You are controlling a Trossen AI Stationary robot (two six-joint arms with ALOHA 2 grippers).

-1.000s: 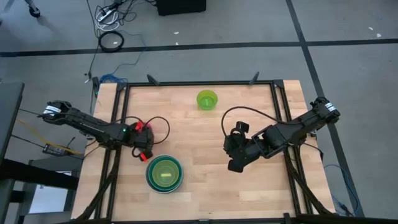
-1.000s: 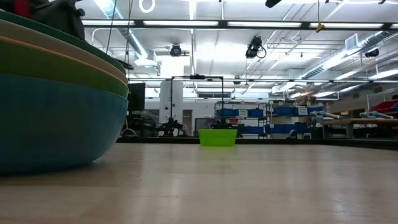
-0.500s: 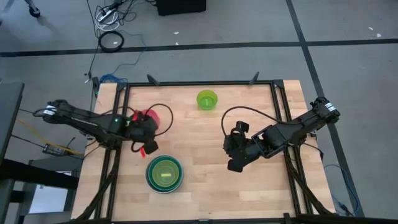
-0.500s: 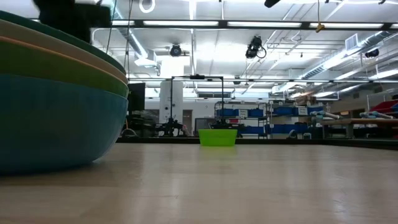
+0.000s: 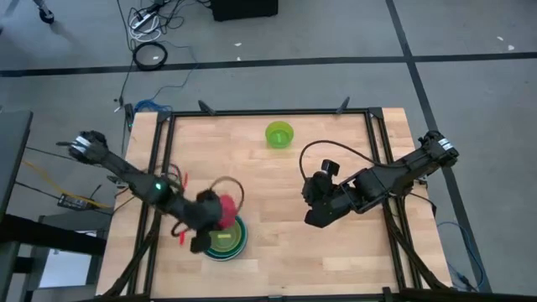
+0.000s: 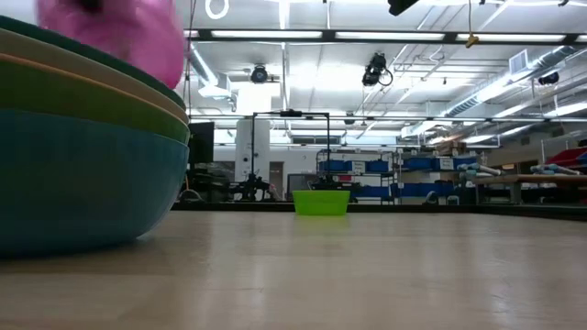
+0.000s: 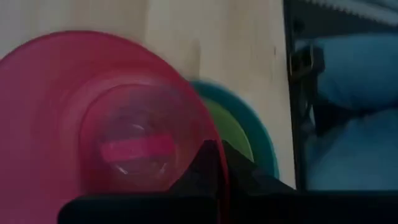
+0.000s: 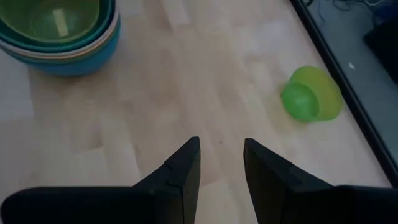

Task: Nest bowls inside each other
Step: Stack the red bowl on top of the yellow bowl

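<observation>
Pale wooden boards make up my table [image 5: 277, 189], framed by dark rails, with grey floor and loose cables around it and a long workshop hall with ceiling lights beyond. My left gripper [image 5: 208, 220] is clamped tight on the rim of the pink-red bowl [image 5: 225, 210], holding it just over the stack of nested bowls [image 5: 223, 241] near the front left of the table; from the wrist I see the pink-red bowl [image 7: 106, 130] tilted toward me, with the stack's teal and green rims showing behind its edge. At table height the outer teal bowl [image 6: 83, 174] looms close, with the pink-red one blurred above it. A small lime green bowl [image 5: 279, 135] sits alone, well apart, near the far edge. My right gripper [image 5: 314, 211] hangs over bare wood at mid-table, its fingers [image 8: 180, 171] parted with a narrow gap and holding nothing.
</observation>
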